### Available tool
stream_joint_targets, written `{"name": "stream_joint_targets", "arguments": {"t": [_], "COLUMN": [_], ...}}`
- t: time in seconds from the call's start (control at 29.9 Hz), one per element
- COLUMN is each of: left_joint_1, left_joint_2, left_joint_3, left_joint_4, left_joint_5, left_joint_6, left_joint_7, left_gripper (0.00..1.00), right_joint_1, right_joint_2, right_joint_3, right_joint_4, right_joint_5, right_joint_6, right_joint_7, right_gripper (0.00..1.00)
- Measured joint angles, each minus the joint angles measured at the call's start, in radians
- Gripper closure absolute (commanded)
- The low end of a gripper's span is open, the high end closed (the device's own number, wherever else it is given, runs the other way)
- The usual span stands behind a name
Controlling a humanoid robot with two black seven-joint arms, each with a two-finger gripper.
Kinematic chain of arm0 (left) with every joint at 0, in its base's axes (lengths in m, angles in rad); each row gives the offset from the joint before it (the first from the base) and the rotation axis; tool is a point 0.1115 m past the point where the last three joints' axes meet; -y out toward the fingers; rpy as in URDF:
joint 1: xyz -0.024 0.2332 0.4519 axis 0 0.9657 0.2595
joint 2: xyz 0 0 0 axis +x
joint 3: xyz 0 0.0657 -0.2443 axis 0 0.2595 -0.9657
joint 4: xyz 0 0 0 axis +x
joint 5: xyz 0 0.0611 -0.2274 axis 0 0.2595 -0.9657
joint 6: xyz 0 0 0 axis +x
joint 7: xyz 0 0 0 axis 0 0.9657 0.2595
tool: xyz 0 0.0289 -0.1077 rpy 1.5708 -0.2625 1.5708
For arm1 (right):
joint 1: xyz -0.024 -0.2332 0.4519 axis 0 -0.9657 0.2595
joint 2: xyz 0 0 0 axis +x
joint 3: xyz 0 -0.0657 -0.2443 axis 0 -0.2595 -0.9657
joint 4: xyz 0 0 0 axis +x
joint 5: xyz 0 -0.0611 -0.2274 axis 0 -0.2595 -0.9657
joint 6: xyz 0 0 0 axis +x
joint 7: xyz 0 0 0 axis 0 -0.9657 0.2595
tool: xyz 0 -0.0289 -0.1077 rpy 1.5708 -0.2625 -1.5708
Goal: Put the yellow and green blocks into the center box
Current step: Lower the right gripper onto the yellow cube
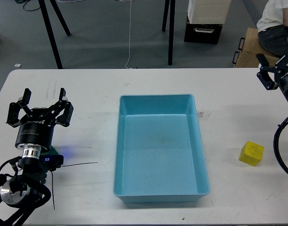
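Observation:
A yellow block [251, 153] lies on the white table, right of the blue box [155, 97] at the table's centre. The box is empty. My right gripper [278, 56] is raised at the far right edge, well beyond the yellow block and partly cut off by the frame. Its visible finger [264, 75] stands wide of the body, so it is open and empty. My left gripper [39, 100] is open and empty at the table's left. A small green edge [53, 151] shows beside my left wrist; the rest of that green block is hidden under the arm.
The table's far edge [134, 69] runs along the back. Beyond it stand black tripod legs [52, 33], a black case [203, 33] and cardboard boxes [254, 52] with a seated person. A thin black cable [78, 164] lies by my left arm.

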Motion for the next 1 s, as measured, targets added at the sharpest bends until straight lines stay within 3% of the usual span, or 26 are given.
{"name": "stream_joint_targets", "arguments": {"t": [0.1, 0.2, 0.43, 0.74, 1.0], "left_joint_1": [0.0, 0.0, -0.001, -0.002, -0.001], "left_joint_2": [0.0, 0.0, 0.0, 0.0, -0.008], "left_joint_3": [0.0, 0.0, 0.0, 0.0, 0.0], "left_joint_4": [0.004, 0.008, 0.023, 0.031, 0.038], "left_joint_5": [0.0, 0.0, 0.0, 0.0, 0.0], "left_joint_6": [0.0, 0.0, 0.0, 0.0, 0.0], "left_joint_7": [0.0, 0.0, 0.0, 0.0, 0.0], "left_gripper": [0.0, 0.0, 0.0, 0.0, 0.0], "right_joint_1": [0.08, 0.154, 0.413, 0.781, 0.802], "right_joint_2": [-0.128, -0.225, -0.472, -0.615, -0.687], "right_joint_3": [-0.116, -0.224, -0.608, -1.193, -1.361], "right_joint_4": [-0.028, -0.04, -0.028, 0.048, 0.147], "right_joint_5": [-0.213, -0.378, -0.72, -1.003, -1.015], "right_joint_6": [-0.001, 0.001, 0.034, 0.04, 0.132], "right_joint_7": [0.199, 0.283, 0.298, 0.299, 0.298], "right_gripper": [0.02, 0.02, 0.02, 0.02, 0.03]}}
